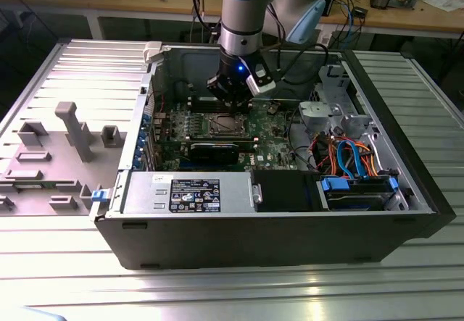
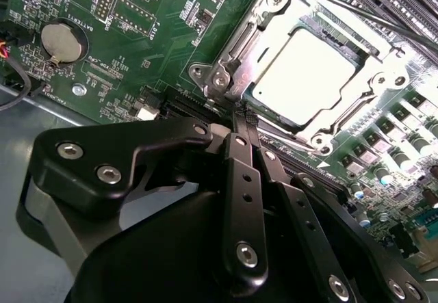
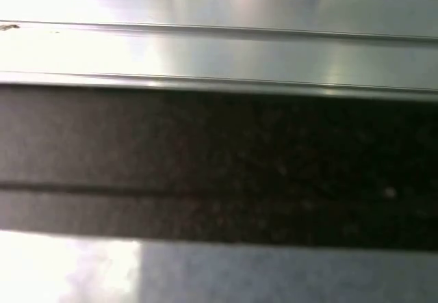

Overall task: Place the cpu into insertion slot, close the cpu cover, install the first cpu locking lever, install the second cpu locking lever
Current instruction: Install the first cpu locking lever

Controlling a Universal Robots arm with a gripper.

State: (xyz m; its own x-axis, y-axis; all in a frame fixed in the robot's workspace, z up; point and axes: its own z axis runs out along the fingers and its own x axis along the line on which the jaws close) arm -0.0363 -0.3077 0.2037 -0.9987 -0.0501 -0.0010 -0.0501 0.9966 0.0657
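Black jaws [image 2: 244,120] look pressed together w/ nothing between, tips just short of the silvery square cpu cover [image 2: 274,26] shut over the flat grey cpu [image 2: 304,77]; risk, imo: tips skid off the thin lever rod.

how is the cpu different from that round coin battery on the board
The cpu is a flat square with a pale silvery top; the coin battery is a small round disc. The cpu sits inside the metal-framed insertion slot, under the cpu cover; the battery sits in a round black holder. The cpu is clearly larger. Both are metallic and lie flat on the green motherboard.
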